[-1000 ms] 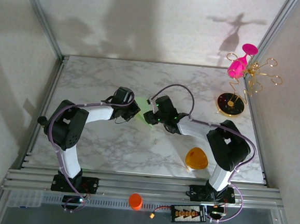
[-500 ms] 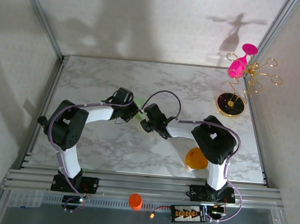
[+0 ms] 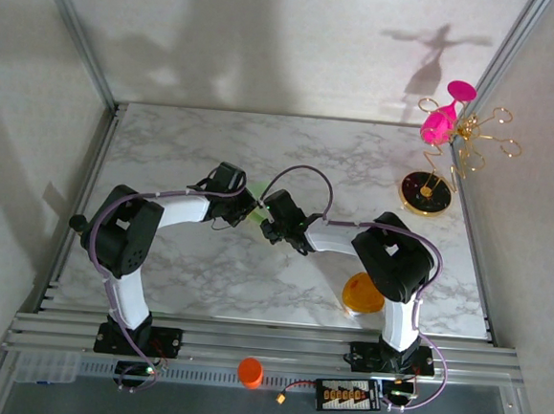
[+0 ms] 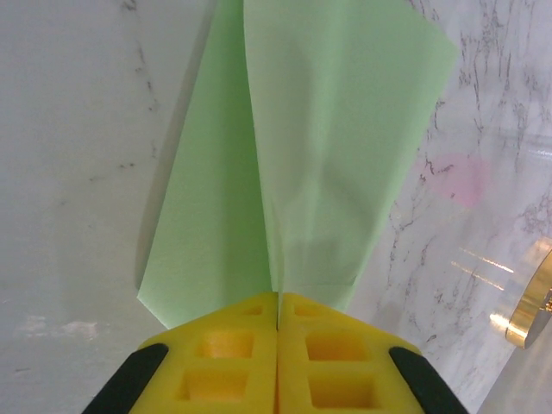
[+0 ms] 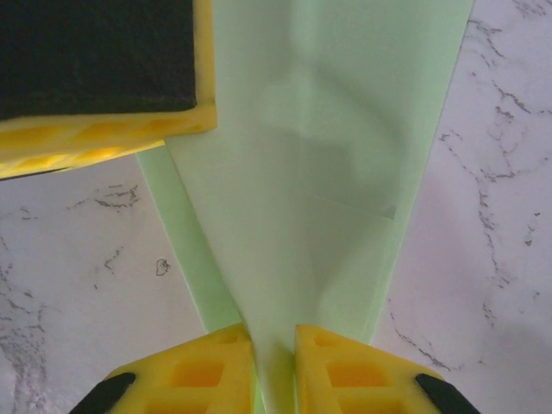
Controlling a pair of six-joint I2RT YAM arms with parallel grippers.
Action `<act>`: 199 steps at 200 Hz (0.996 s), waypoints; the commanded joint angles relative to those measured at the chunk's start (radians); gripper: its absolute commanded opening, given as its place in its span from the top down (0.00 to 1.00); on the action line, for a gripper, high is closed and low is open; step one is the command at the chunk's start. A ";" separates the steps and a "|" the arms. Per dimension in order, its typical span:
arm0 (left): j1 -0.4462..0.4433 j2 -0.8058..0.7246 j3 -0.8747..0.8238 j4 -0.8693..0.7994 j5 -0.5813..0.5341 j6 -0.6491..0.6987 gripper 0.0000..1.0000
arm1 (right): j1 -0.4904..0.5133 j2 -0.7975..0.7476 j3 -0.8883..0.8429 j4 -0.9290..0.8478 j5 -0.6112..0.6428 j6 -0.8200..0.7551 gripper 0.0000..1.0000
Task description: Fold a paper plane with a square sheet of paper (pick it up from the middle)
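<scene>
Left wrist view: the left gripper (image 4: 276,304), yellow fingers at 6 o'clock, is clenched on the thin pale green paper (image 4: 328,129), whose central crease runs into the seam between them; the paper fans toward 12 o'clock over the white marble table (image 4: 69,129).

Right wrist view: the right gripper (image 5: 274,336) at 6 o'clock straddles the paper's raised fold, fingers a narrow slot apart; whether they press it I cannot tell; the left gripper's black-padded finger overlaps the paper's edge at 10 o'clock.

Top view: both grippers meet at the table's centre; an orange rounded-triangle object (image 3: 362,292) lies at 4 o'clock from them.
</scene>
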 commanded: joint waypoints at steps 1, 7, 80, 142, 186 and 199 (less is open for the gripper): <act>-0.009 -0.038 0.027 -0.035 -0.017 0.000 0.92 | -0.001 0.021 0.024 -0.024 0.018 0.005 0.82; -0.010 -0.039 0.027 -0.036 -0.017 0.000 0.91 | -0.002 0.019 0.023 -0.024 0.018 0.005 0.82; 0.046 -0.127 0.013 -0.063 -0.066 0.021 0.74 | -0.023 0.005 -0.026 0.022 -0.065 0.008 0.88; 0.092 -0.257 -0.177 0.069 -0.070 -0.043 0.70 | -0.093 -0.027 -0.121 0.137 -0.267 0.039 0.88; 0.057 -0.200 -0.216 0.192 0.024 -0.058 0.79 | -0.137 -0.035 -0.168 0.188 -0.391 0.053 0.87; 0.043 -0.174 -0.206 0.208 0.037 -0.057 0.81 | -0.137 -0.034 -0.175 0.197 -0.420 0.056 0.87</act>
